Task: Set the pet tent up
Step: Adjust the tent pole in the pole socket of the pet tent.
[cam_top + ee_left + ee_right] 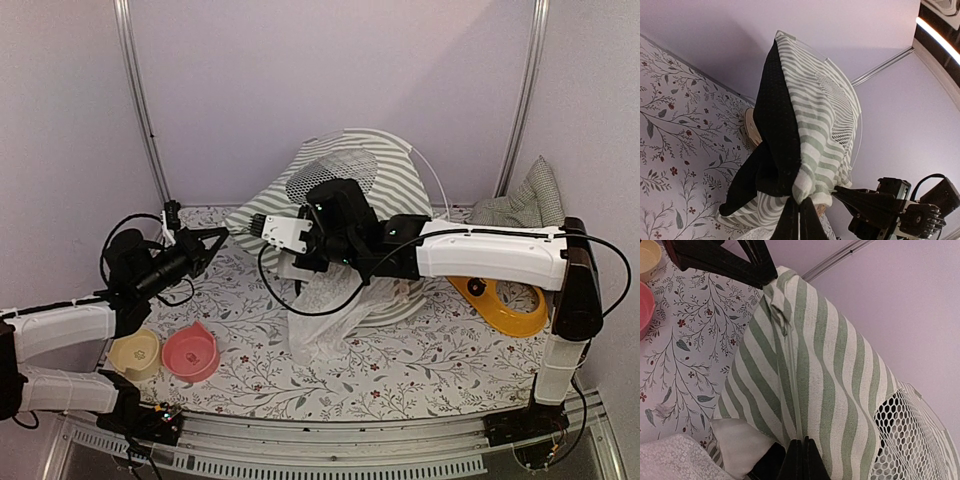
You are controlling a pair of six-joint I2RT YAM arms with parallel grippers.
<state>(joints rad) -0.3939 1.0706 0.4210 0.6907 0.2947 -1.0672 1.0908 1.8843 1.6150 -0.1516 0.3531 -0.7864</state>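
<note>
Your pet tent (388, 160) sits at the far middle of the floral-print table (400, 365), half raised. Its round mesh window (338, 172) faces up and towards you, a thin white pole (436, 178) arcs around its right edge, and its white lace curtain (325, 315) spills onto the table on the near side. Your left gripper (800, 220) has its fingers pinched together on the tent's left corner, where striped cloth and black cloth bunch between them. Your right gripper (799, 457) reaches across from the right and is likewise clamped tight on a fold of striped fabric, just right of the left gripper and left of the mesh. A pink bowl (190, 352) and a cream bowl (135, 355) stand side by side at the near left. A yellow ring-shaped piece (505, 305) lies under the right arm, and a checked cushion (530, 200) leans in the far right corner.
</note>
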